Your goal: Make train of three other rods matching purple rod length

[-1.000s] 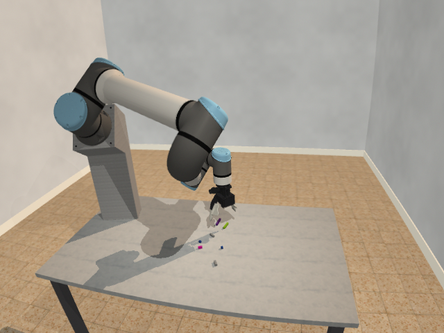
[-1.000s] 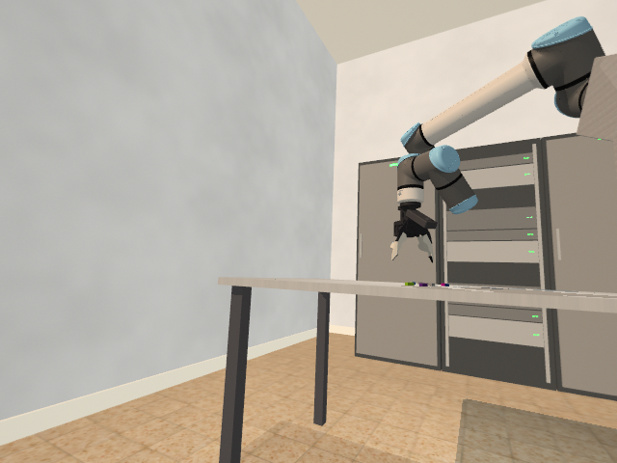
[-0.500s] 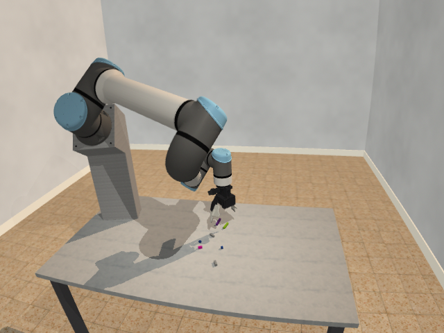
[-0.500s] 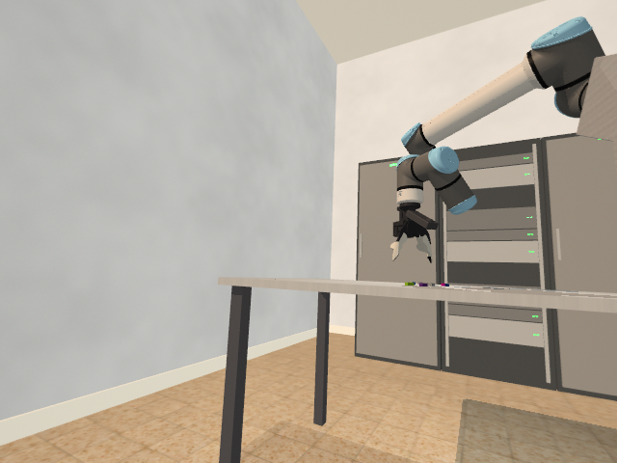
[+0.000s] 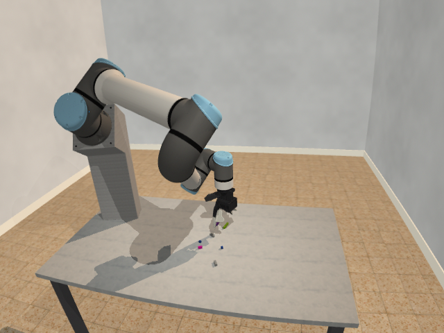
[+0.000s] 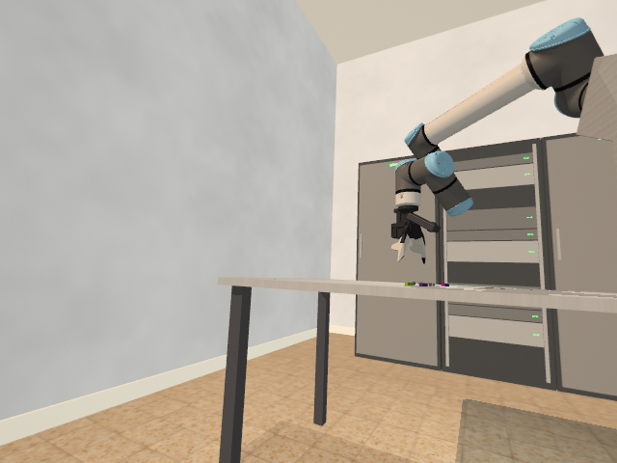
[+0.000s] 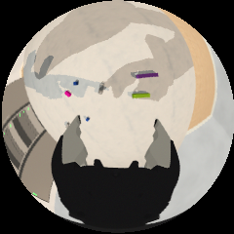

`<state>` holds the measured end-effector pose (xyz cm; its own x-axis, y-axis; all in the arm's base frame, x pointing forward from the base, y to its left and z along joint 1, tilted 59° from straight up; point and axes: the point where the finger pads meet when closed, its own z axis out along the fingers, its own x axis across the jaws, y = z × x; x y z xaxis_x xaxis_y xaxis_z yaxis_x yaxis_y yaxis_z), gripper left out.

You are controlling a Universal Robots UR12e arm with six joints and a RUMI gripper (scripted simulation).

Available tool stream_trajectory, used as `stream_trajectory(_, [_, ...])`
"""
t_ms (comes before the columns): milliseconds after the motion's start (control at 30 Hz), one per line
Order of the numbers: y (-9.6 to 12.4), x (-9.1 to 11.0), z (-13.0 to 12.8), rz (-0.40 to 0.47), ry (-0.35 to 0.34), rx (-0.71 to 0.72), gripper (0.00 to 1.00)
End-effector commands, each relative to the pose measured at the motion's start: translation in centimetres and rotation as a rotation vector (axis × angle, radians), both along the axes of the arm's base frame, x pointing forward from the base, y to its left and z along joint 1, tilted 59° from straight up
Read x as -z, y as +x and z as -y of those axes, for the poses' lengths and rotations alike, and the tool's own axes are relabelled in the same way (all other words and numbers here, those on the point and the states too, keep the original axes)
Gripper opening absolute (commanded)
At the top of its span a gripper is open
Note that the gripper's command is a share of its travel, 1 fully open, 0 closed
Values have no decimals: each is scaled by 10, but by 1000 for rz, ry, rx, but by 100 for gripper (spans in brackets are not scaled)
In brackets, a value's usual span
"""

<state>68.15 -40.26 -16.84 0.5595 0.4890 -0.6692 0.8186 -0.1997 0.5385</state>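
Note:
My gripper [image 5: 219, 216] is open and empty. It hangs above the table over the rods, also seen in the side view [image 6: 411, 257] and the wrist view [image 7: 117, 124]. The purple rod [image 7: 146, 75] lies flat beyond the fingers, with the lime rod [image 7: 140, 96] beside it and roughly parallel. Both show under the gripper in the top view: purple [image 5: 217, 223], lime [image 5: 225, 225]. A grey rod [image 7: 101, 88] [image 5: 211, 235] lies left of them. A magenta rod [image 7: 67, 94] [image 5: 199, 247] and a blue rod [image 7: 76, 83] [image 5: 199, 241] lie close together. A second blue rod [image 7: 88, 118] [image 5: 221, 247] lies near my left finger. A second grey rod [image 5: 214, 263] lies nearest the table's front.
The rods lie scattered near the middle of the table [image 5: 215, 258], none touching end to end. The arm's pedestal [image 5: 112, 168] stands at the table's back left corner. Grey cabinets [image 6: 493, 258] stand behind the table in the side view.

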Motion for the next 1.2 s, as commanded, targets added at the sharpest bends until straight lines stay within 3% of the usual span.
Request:
stream_trajectory(0, [0, -18, 10, -138, -24, -92, 100])
stream_trajectory(367, [0, -49, 30, -377, -61, -236, 100])
stream_trajectory(433, [0, -49, 30, -377, -61, -236, 100])
stream_trajectory(533, [0, -62, 37, -472, -76, -294, 100])
stream_trajectory(1167, [0, -113, 66, -853, -137, -522, 100])
